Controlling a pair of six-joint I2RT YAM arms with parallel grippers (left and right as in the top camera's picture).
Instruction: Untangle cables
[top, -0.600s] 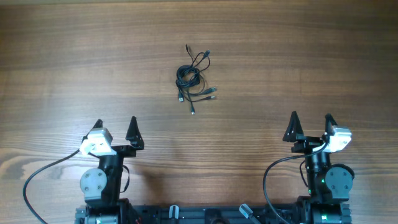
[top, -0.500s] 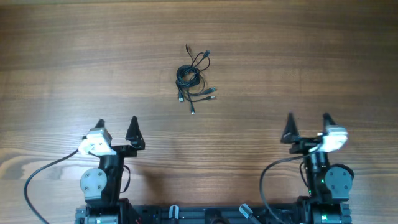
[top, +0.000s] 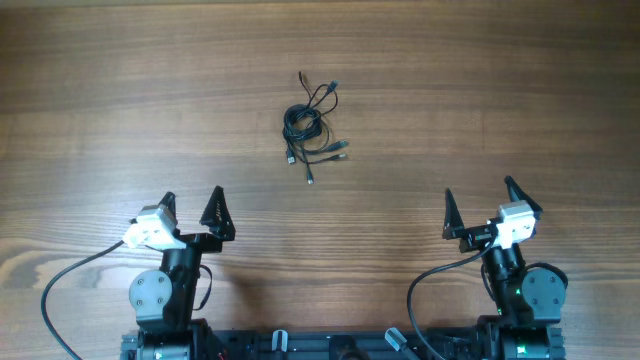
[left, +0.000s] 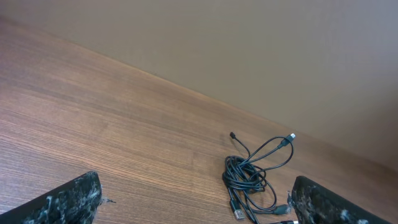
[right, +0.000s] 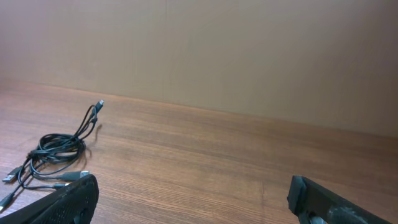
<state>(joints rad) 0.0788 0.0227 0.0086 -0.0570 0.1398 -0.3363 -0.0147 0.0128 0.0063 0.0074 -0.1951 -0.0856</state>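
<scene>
The cables (top: 312, 125) lie in one small tangled bundle on the wooden bench (top: 520, 80), toward its far middle and well apart from both arms. A tight coil forms the centre of the bundle. A loose loop runs off its far side, and several plug ends poke out on the near side.

The left fingers (top: 214, 212) are spread wide and hold nothing, and the right fingers (top: 448, 214) are likewise wide apart and empty. Both pairs sit close to the robot's base, one to each side of the bundle and short of it.

The task looks not yet begun: the cords are wound into each other and none lies separate. Everything appears left to do, from reaching the bundle and gripping a plug end or loop to drawing each cord free.
</scene>
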